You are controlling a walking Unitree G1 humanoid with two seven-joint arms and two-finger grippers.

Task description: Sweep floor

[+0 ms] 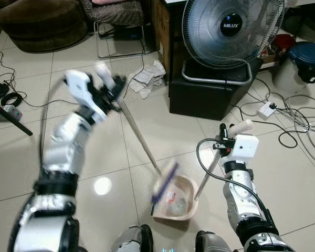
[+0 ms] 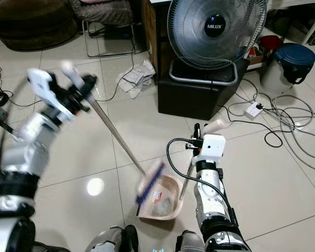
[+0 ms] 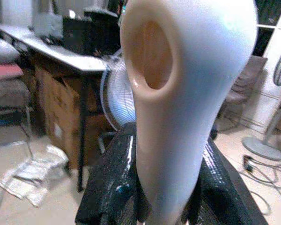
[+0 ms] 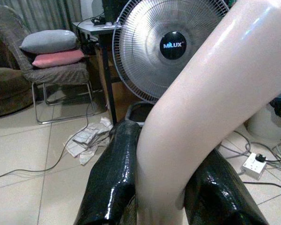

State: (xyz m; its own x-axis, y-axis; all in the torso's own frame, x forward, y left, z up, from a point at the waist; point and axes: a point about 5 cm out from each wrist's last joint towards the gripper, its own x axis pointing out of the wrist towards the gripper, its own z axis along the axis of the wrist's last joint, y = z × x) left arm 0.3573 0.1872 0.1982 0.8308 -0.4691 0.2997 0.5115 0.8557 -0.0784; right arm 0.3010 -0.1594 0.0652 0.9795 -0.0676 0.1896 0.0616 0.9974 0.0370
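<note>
At the bottom centre of the head view, a pale pink plastic dustpan (image 1: pixel 177 202) lies flat on the cream tiled floor (image 1: pixel 147 121), just ahead of the robot's feet, with litter showing in its tray. The small broom head with dark blue bristles (image 1: pixel 163 184) is blurred at the pan's left lip, which suggests a stroke in progress that pushes debris into it.

To the lower right, the right gripper (image 1: pixel 224 137) has its two black fingers (image 4: pixel 113 183) clenched around the cream plastic grip of the dustpan's thin upright metal handle (image 1: pixel 209 173), apparently to steady the pan against the push of the bristles.

In the upper left, the left gripper (image 1: pixel 109 90), raised and motion-blurred, has its fingers (image 3: pixel 114 187) grasping the pale moulded top of the long silver broom pole (image 1: pixel 139 136). The pole slants down and right to the pan; holding it high at the end would give the arm leverage for a short flicking sweep.

Farther back, crumpled white papers (image 1: pixel 149 79) lie unswept on the tiles at centre frame, so the job looks unfinished. Beyond them, a grey pedestal fan marked MILUX (image 1: pixel 231 29) stands on a black box (image 1: pixel 205 92), with loose cables (image 1: pixel 291 118) and a white power strip (image 1: pixel 266 109) trailing at right, a snag risk for any wider sweep.
</note>
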